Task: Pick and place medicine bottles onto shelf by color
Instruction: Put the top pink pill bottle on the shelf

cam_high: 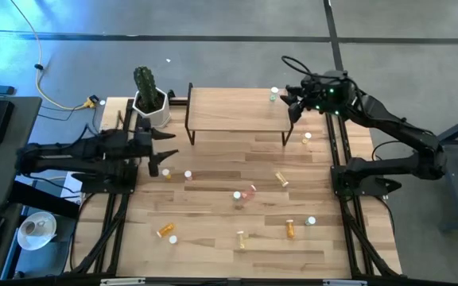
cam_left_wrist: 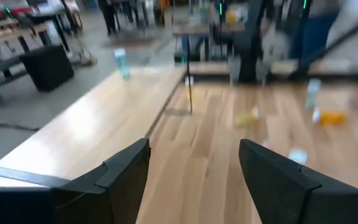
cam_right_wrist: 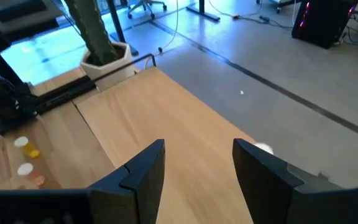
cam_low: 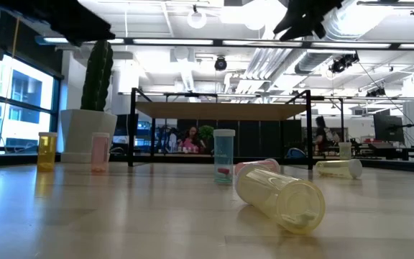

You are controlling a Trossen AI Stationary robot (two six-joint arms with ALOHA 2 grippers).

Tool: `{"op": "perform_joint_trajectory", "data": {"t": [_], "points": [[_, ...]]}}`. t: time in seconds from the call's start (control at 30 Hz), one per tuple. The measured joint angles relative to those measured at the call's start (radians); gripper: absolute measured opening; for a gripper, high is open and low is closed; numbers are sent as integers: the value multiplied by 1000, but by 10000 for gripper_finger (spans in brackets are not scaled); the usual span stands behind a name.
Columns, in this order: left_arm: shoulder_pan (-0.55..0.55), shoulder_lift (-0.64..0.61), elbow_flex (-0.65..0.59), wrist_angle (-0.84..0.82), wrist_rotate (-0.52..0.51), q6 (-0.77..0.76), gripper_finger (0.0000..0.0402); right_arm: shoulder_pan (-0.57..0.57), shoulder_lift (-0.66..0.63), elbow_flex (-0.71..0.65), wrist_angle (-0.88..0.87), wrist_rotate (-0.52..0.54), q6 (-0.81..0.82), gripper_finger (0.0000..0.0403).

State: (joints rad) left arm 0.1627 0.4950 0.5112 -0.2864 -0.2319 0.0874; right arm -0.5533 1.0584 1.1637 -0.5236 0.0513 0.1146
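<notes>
The shelf (cam_high: 237, 111) stands at the table's far side on thin black legs. One pale green bottle (cam_high: 274, 95) stands on its far right corner; only its white cap (cam_right_wrist: 263, 149) shows in the right wrist view. My right gripper (cam_high: 293, 106) is open and empty, above the shelf's right end beside that bottle, and also shows in its wrist view (cam_right_wrist: 197, 155). My left gripper (cam_high: 165, 155) is open and empty, near the shelf's left end, and also shows in its wrist view (cam_left_wrist: 194, 155). Several bottles lie or stand on the table: a pink one (cam_high: 250, 191), a yellow one (cam_high: 281, 179) and an orange one (cam_high: 290, 229).
A cactus in a white pot (cam_high: 149, 99) stands at the shelf's left end. Two small bottles (cam_high: 166, 172) stand just near my left gripper. In the low view a yellow bottle (cam_low: 279, 196) lies closest to the near edge. Black rails (cam_high: 340, 159) run along both table sides.
</notes>
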Motion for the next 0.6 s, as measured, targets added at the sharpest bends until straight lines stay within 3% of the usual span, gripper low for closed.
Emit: {"op": "perform_joint_trajectory", "data": {"t": [0.2, 0.6], "points": [[0, 170, 68, -149, 89, -7, 239, 0, 0, 0, -58, 0, 0, 180], [0, 410, 68, -167, 149, -58, 239, 0, 0, 0, -102, 0, 0, 180]]}}
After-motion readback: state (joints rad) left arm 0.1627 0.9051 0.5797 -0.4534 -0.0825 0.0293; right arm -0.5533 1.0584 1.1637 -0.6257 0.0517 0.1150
